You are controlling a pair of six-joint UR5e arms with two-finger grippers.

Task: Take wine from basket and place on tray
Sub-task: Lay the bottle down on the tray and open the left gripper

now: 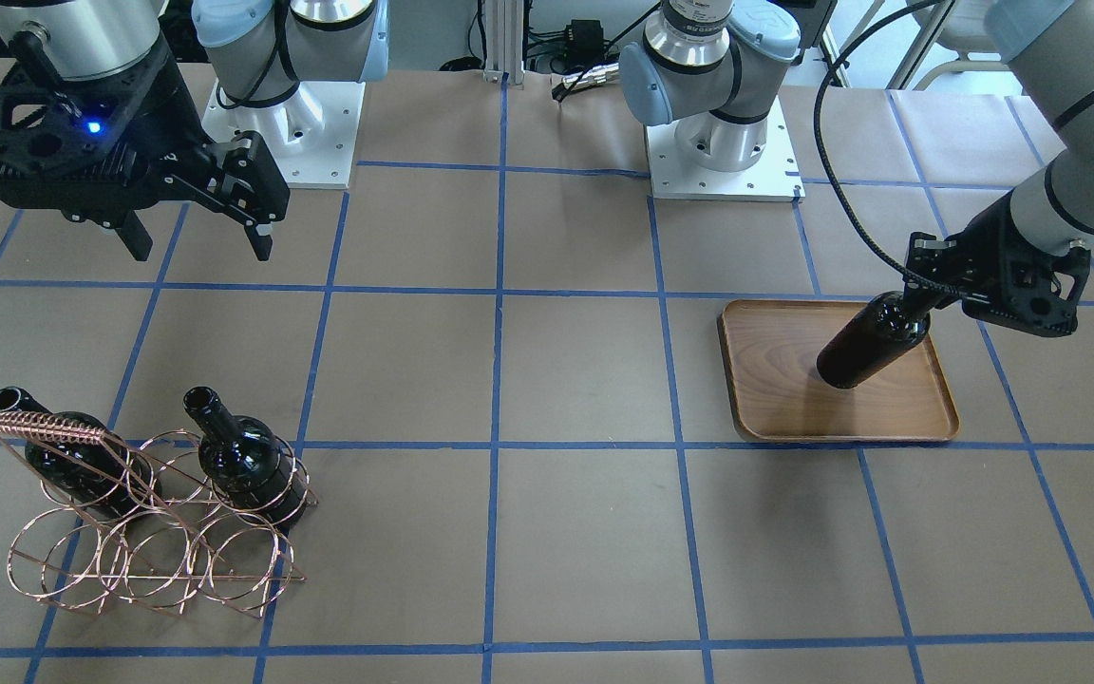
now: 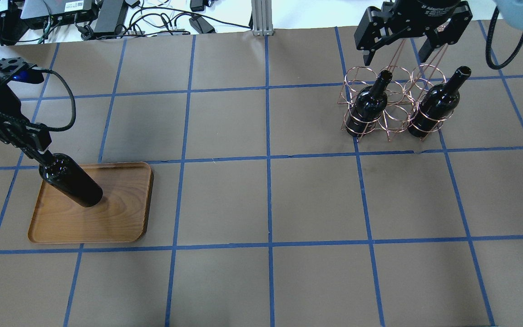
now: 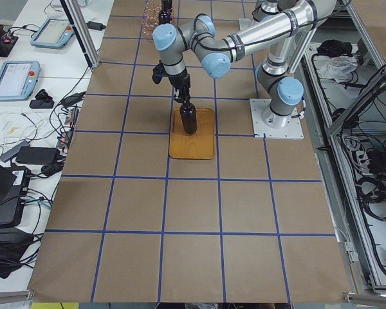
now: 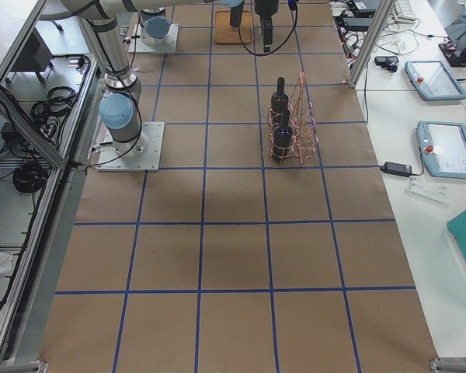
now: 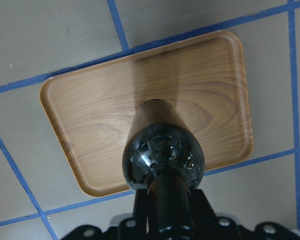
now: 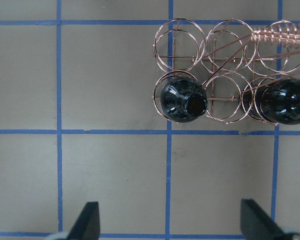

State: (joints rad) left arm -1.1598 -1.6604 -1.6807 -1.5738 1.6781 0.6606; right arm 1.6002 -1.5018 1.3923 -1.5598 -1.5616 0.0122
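My left gripper (image 1: pixel 927 296) is shut on the neck of a near-black wine bottle (image 1: pixel 865 344) and holds it nearly upright over the brown wooden tray (image 1: pixel 794 413). The bottle's base is at or just above the tray's surface. It also shows in the overhead view (image 2: pixel 71 181) and the left wrist view (image 5: pixel 162 155). The copper wire basket (image 1: pixel 53 427) holds two more bottles, one (image 1: pixel 67 451) beside the other (image 1: pixel 245 461). My right gripper (image 1: pixel 203 249) is open and empty, hanging high above the table beside the basket (image 6: pixel 282 37).
Brown paper with a blue tape grid covers the table (image 2: pixel 266 200). The two arm bases (image 1: pixel 718 142) stand at the robot's edge. Cables and devices (image 2: pixel 107 13) lie beyond the far edge. Most rings of the basket hold nothing.
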